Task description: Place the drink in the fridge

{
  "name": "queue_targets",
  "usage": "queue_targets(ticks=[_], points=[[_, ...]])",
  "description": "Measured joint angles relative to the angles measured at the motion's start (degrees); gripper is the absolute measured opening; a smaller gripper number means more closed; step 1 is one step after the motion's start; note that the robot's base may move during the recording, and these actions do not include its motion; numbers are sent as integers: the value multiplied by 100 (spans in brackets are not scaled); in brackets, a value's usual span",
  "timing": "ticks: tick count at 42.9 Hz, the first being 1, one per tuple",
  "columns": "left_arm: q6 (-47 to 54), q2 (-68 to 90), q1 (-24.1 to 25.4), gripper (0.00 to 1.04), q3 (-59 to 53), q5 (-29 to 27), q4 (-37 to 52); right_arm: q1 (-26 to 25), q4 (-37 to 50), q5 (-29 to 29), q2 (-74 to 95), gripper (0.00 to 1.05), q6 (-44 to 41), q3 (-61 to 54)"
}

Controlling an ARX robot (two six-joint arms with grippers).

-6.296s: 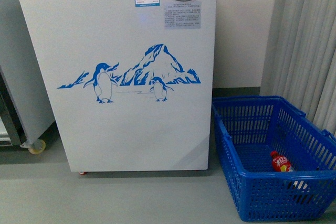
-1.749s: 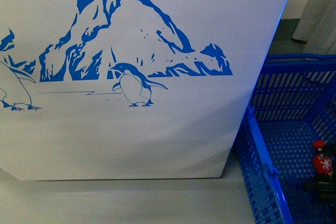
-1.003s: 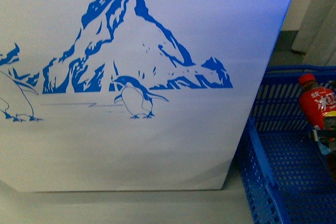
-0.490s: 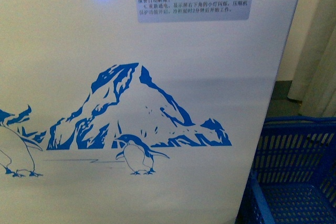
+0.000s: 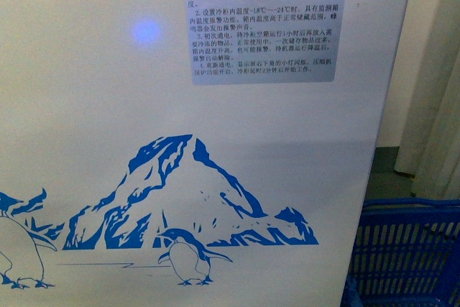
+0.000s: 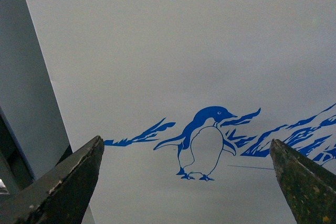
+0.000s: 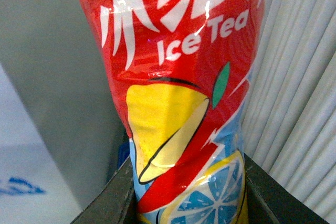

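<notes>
Before you: one fridge (image 5: 108, 106), one drink (image 7: 178, 77), one blue basket (image 5: 410, 249) at four o'clock, two penguin prints (image 5: 188, 260), two labels (image 5: 262, 26).

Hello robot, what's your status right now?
Left tool open, empty. Right tool shut on drink. Fridge front close ahead; no obstacle seen.

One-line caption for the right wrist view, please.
Right pincer grips a red-labelled plastic Ice Tea bottle, white blue-printed freezer and pale pleated curtain behind.

Red-labelled drink (image 7: 178, 77) gripped in right end effector (image 7: 188, 190), white fridge (image 5: 180, 127) with blue penguin-and-mountain print
</notes>
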Motion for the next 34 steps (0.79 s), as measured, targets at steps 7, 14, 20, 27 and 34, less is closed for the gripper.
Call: queue_targets(ticks=[7,14,20,27,34], points=[[0,0,0,97,0,0,0,-376,555,122,-144,37,-74,-275],[0,0,0,97,0,2,0,-424,588,240,-205,37,-72,-542],[0,0,0,97,0,0,0,-420,592,203,-214,37,-74,-551],[0,0,0,97,0,0,0,-420,592,216,-216,37,-74,-551],[0,0,0,97,0,0,0,-420,592,216,-219,37,-74,-551]])
